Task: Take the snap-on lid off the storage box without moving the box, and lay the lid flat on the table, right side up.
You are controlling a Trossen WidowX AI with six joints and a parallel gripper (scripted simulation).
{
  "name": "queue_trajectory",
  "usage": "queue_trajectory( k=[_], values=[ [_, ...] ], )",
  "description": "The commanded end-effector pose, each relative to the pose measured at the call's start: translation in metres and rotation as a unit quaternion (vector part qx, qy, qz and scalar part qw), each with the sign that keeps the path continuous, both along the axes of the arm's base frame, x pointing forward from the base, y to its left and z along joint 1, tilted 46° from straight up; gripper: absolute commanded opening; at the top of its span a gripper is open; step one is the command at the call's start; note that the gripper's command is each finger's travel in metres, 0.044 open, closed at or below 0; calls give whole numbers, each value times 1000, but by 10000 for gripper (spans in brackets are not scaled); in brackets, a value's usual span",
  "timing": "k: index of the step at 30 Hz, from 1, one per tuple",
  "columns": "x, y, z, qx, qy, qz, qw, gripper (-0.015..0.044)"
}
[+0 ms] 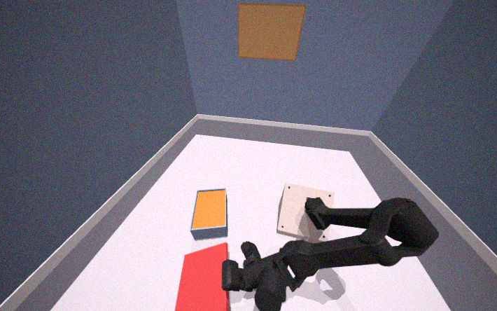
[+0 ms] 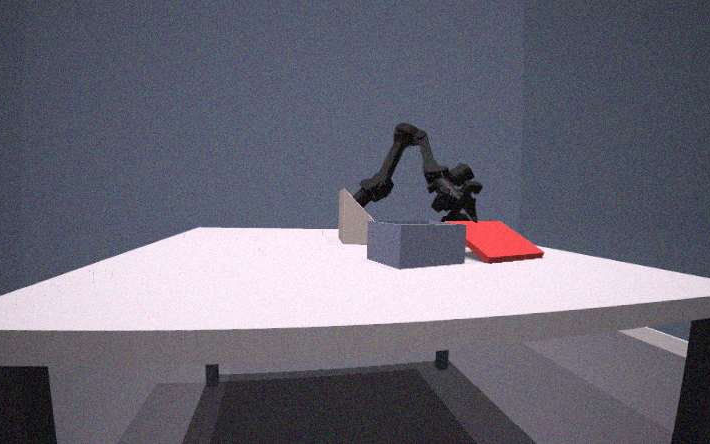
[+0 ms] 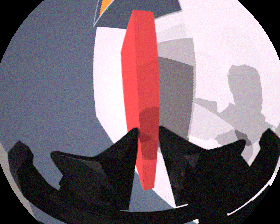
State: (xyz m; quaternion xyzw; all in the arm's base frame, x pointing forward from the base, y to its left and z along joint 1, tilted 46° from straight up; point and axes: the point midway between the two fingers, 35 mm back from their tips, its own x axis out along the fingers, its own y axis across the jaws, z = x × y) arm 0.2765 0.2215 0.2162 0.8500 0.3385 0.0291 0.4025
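The storage box point(image 1: 208, 233) point(image 2: 432, 246) point(image 3: 166, 7) is blue-grey, stands upright on the table and is uncovered, with orange showing inside. The red lid point(image 1: 203, 278) point(image 2: 504, 240) point(image 3: 147, 75) is off the box, beside it on the arm's side. It is tilted, with its low edge at or close above the table and its raised edge at my gripper point(image 2: 466, 218) point(image 3: 148, 130). The gripper is shut on that edge; the wrist view shows the lid nearly edge-on between the fingertips. A smooth face points up; the lid's underside is hidden.
A beige wedge-shaped block point(image 1: 295, 206) point(image 2: 350, 220) with dark dots at its corners stands on the white table point(image 1: 250, 169) point(image 2: 181, 286), and the arm's base is mounted on it. The box stands close to the lid's far end. An orange panel point(image 1: 270, 32) lies beyond the table.
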Motion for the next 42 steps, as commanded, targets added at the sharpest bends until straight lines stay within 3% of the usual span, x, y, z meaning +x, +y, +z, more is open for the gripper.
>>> queue_trajectory(
  k=[1,20,30,32,38,42],
  values=[
    [0,3,-8,-4,7,1,1000,0],
    [0,14,-19,-3,7,1,1000,0],
    [0,12,-12,-3,7,1,1000,262],
    [0,12,-12,-3,7,1,1000,275],
    [-10,10,-16,-3,8,1,1000,433],
    [-17,8,-19,-3,8,1,1000,440]
  ],
)
